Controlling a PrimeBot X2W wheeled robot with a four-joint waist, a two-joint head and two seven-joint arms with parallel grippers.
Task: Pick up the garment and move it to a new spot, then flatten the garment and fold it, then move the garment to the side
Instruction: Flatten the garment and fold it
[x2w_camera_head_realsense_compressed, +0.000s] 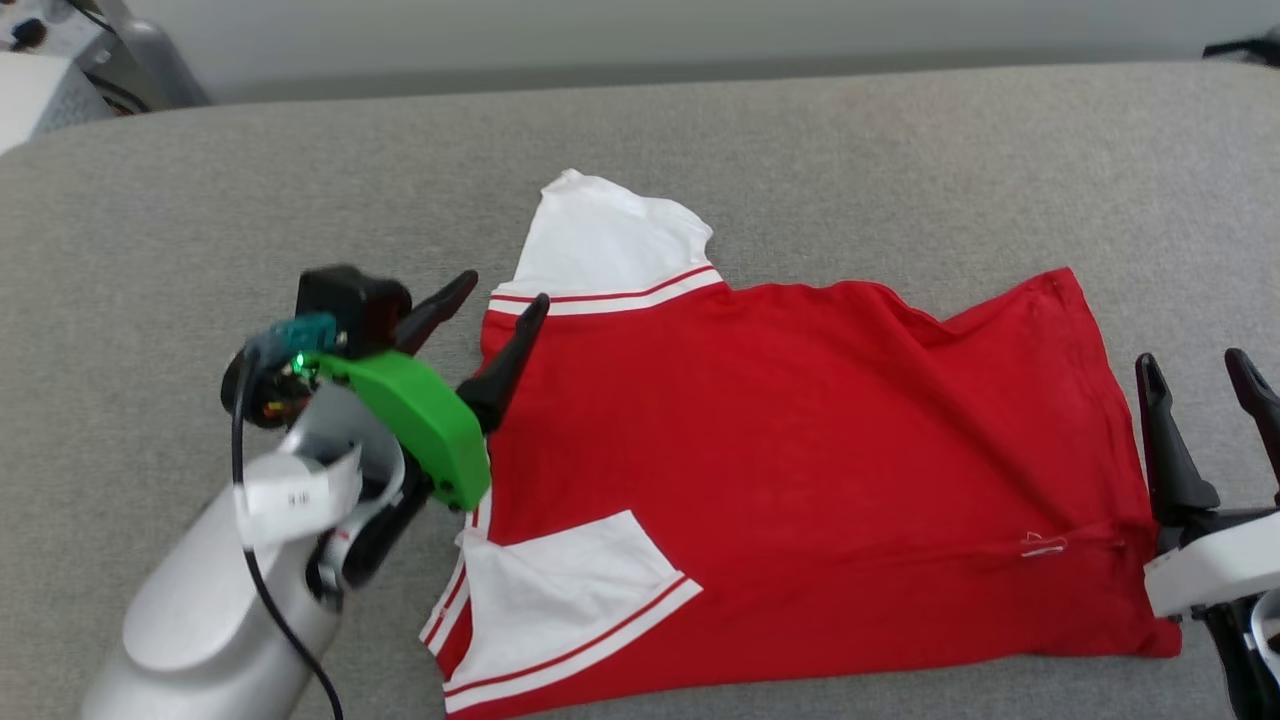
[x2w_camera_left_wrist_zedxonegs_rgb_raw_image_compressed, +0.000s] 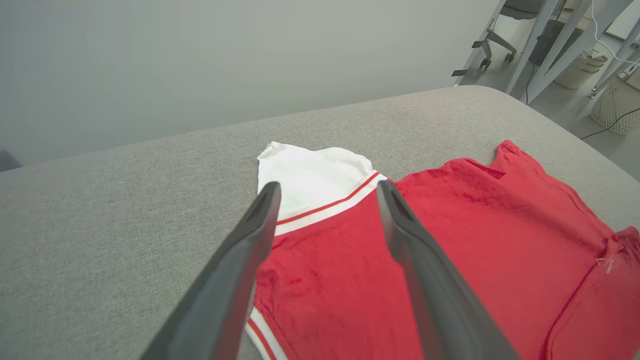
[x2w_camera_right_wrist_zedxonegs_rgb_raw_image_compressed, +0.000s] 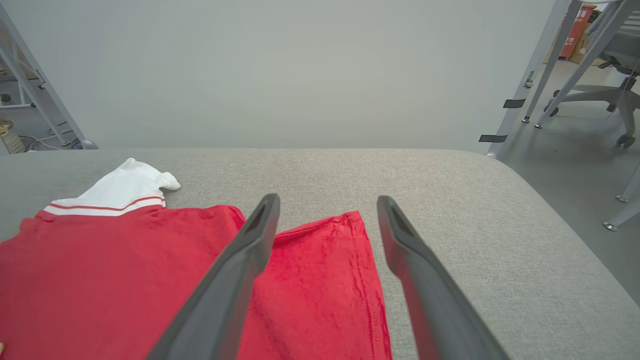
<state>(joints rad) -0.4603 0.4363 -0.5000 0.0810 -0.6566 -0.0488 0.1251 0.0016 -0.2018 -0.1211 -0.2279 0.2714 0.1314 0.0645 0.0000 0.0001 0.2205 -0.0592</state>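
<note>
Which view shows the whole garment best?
Head view: the garment shows nearly whole, both white sleeves included. Left wrist view has one sleeve and part of the body; right wrist view, mainly the hem end.

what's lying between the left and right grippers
The garment: its red body covers the grey cushion between the open left gripper and the open right gripper. The head view shows this.

grey fabric-covered surface (x2w_camera_head_realsense_compressed: 800, 130), red garment (x2w_camera_head_realsense_compressed: 800, 450) w/ white sleeves lying flat on it
</note>
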